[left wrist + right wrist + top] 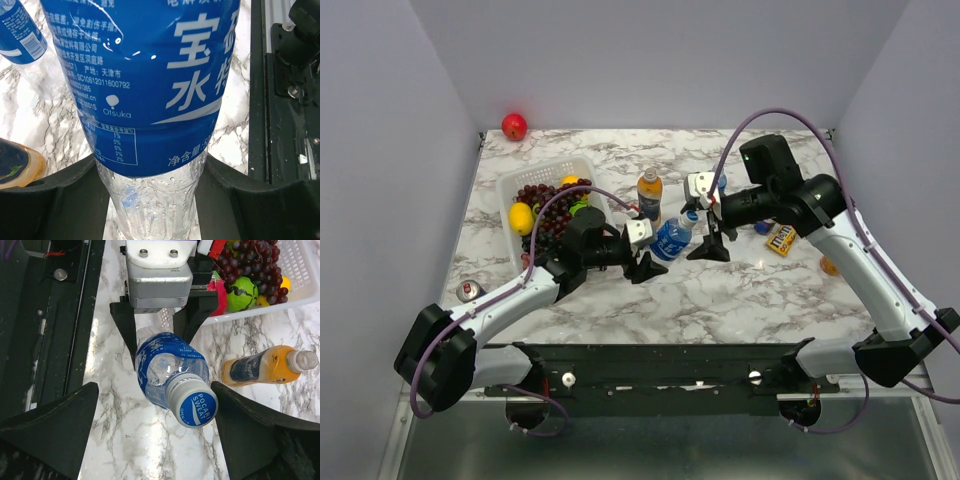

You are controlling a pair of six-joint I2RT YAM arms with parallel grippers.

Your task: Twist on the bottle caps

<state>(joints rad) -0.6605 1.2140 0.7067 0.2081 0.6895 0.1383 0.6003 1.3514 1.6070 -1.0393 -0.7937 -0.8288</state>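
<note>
Now, at the centre of the overhead view, the left gripper [152, 205] clamps the tilted Pocari Sweat bottle [167, 362] near its base. Its blue cap [198, 409] sits on the neck between the right gripper [155, 410], fingers spread wide, touching nothing.

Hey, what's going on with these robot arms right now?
The left gripper is clamped on a blue-labelled bottle, holding it tilted toward the right arm. A blue-and-white cap sits on its neck. The right gripper is open, its fingers on either side of the cap and not touching it. Whether the cap is fully tight cannot be told.
</note>
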